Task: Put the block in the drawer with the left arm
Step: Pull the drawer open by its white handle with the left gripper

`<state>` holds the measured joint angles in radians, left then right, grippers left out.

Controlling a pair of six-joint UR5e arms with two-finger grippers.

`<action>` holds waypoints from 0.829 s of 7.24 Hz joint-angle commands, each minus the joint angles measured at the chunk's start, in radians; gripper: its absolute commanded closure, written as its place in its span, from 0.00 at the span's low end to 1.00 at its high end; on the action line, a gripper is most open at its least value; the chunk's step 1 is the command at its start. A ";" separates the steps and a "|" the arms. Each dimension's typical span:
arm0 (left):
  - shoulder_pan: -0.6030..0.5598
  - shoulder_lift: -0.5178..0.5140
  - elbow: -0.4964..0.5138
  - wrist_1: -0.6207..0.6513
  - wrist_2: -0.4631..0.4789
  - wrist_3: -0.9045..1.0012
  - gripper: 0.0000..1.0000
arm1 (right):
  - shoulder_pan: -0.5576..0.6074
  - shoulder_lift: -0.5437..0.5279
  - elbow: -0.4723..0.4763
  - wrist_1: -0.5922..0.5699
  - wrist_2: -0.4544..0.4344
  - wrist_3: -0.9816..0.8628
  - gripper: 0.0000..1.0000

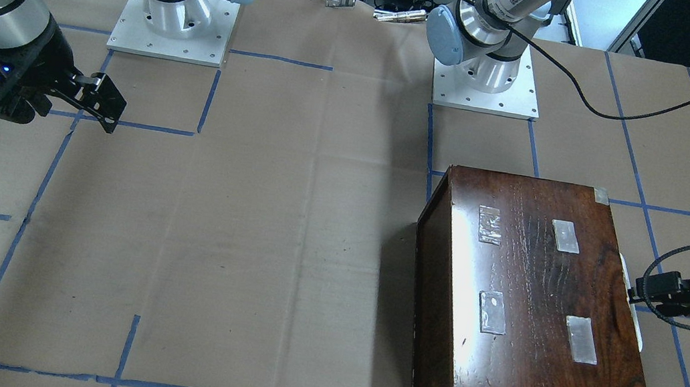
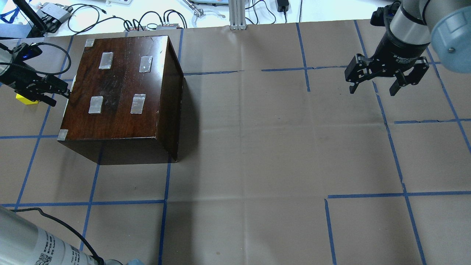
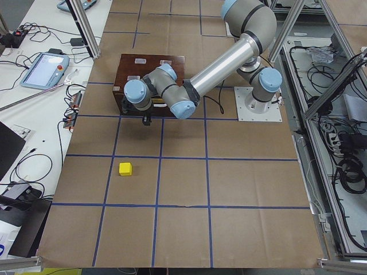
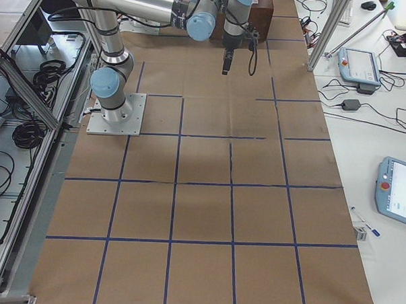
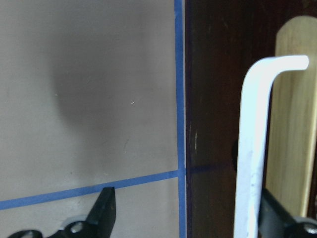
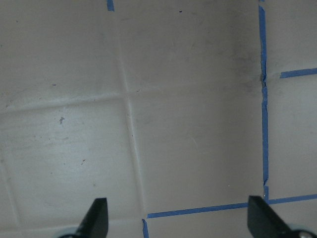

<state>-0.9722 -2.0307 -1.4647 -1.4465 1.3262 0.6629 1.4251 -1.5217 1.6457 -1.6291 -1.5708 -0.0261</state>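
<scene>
The left tool (image 2: 60, 96) stood open around the white drawer handle (image 5: 252, 148). The yellow block (image 3: 125, 168) lay on the worktop (image 2: 257, 147) behind it, at 9 o'clock seen from overhead.

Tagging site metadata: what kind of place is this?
Likely a robotics lab workcell: arm base plate bolted to a paper-covered table gridded in blue tape, teach pendant on the side bench.

Yellow block (image 3: 125, 169) lies on the table (image 3: 183, 189) — apart from the closed, dark-fronted drawer (image 5: 213, 99).
</scene>
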 commanded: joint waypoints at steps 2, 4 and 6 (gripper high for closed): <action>0.000 0.003 0.001 0.014 0.106 0.000 0.09 | 0.000 0.000 0.000 0.000 0.000 0.002 0.00; 0.007 0.004 0.003 0.014 0.129 -0.002 0.09 | 0.000 0.002 0.000 0.000 0.000 0.000 0.00; 0.023 0.004 0.003 0.014 0.137 0.000 0.09 | 0.000 0.000 0.000 0.000 0.000 0.000 0.00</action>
<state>-0.9576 -2.0266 -1.4621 -1.4329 1.4555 0.6621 1.4251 -1.5213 1.6455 -1.6291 -1.5708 -0.0253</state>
